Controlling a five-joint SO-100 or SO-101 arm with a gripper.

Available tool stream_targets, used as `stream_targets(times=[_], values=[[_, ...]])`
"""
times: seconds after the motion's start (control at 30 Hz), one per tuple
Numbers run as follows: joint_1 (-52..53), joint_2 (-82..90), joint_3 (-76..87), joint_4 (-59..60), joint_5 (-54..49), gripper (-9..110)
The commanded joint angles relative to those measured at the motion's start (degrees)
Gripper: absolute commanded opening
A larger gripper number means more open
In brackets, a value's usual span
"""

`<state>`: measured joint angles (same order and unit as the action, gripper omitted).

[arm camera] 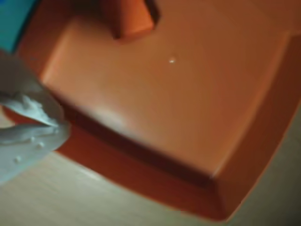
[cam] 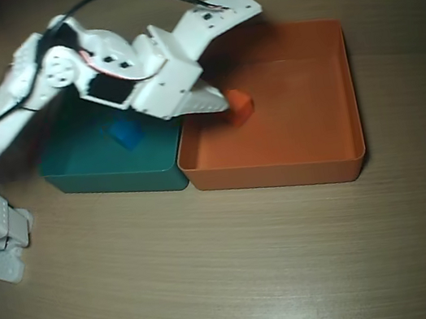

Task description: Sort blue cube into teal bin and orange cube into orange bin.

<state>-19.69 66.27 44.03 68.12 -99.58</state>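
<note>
Starting at the left of the overhead view: standing on the wooden table (cam: 217, 274) at its left edge and leaning the white arm (cam: 34, 83) rightward, low across the teal bin (cam: 110, 182), probably so as to reach the neighbouring tray without shifting the base. Shading most of that teal bin while doing so, yet leaving the blue cube (cam: 126, 133) showing on its floor, lying loose near the wall shared with the other tray, apparently sorted already. Crossing next over the line where the two bins are touching side by side, and poking the gripper (cam: 222, 104) just inside the left part of the orange bin (cam: 281, 170). Hanging there right beside the orange cube (cam: 239, 105), which is sitting on the bin's floor near the left wall; touching it or just clear of it, not possible to say from above. Turning to the wrist view, again from the left: showing a sliver of the teal bin (arm camera: 11, 23) in the top corner, then the pale, blurred gripper (arm camera: 56, 128) at the left edge over the near rim of the orange bin (arm camera: 141, 165), and the orange cube (arm camera: 128, 19) at the top, resting on the floor and not lying between the jaws. Pinching nothing by the look of it; jaws pressed together. Judging the sorting as nearly finished, with both cubes lying in their matching bins.
</note>
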Motion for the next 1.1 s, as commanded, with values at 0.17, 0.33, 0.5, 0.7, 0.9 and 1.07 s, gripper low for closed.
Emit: stream_targets(times=[0.17, 0.33, 0.5, 0.7, 0.9, 1.07], values=[[9.7, 45.5, 38.3, 0.1, -0.4, -5], [17.0, 67.1, 62.8, -0.8, -0.5, -5], [22.1, 87.5, 83.8, -0.8, -0.5, -5], [24.1, 108.4, 106.3, -0.8, -0.5, -5], [23.5, 125.5, 126.3, -0.8, -0.5, -5], [23.5, 125.5, 137.7, 0.1, -0.6, -5]])
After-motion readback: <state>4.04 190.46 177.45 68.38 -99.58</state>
